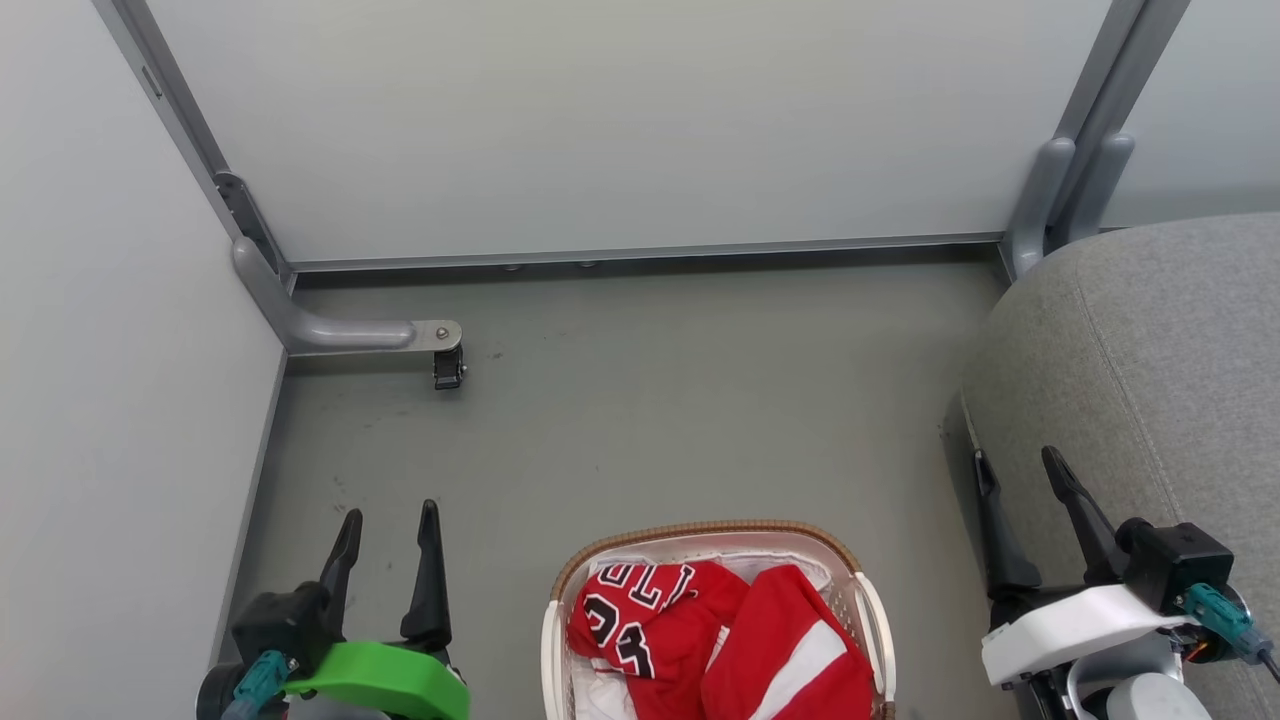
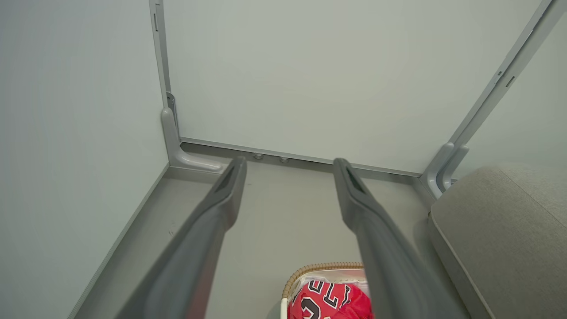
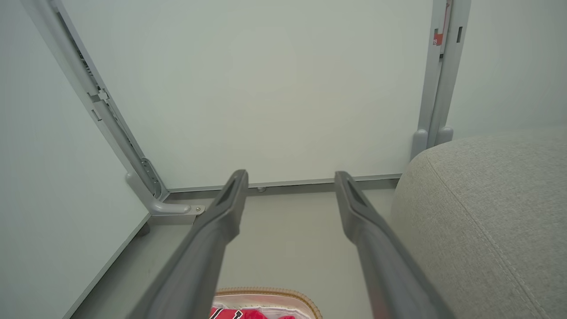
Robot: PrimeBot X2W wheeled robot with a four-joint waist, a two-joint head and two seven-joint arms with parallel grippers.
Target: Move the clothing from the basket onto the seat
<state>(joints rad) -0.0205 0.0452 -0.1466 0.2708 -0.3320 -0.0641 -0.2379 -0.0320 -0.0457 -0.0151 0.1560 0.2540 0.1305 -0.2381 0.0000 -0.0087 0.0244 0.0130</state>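
The cream basket with a brown rim stands on the floor at the bottom middle of the head view. Red clothing is heaped inside it: a jersey with black letters on the left and striped shorts on the right. The grey seat fills the right side. My left gripper is open, left of the basket, holding nothing. My right gripper is open at the seat's front edge, also holding nothing. In the left wrist view the basket and clothing lie low between the fingers. The right wrist view shows the basket's rim and the seat.
Pale partition walls close off the back and left. A grey metal foot with a caster juts onto the floor at back left. Grey posts stand at the back right corner beside the seat. Open grey floor lies beyond the basket.
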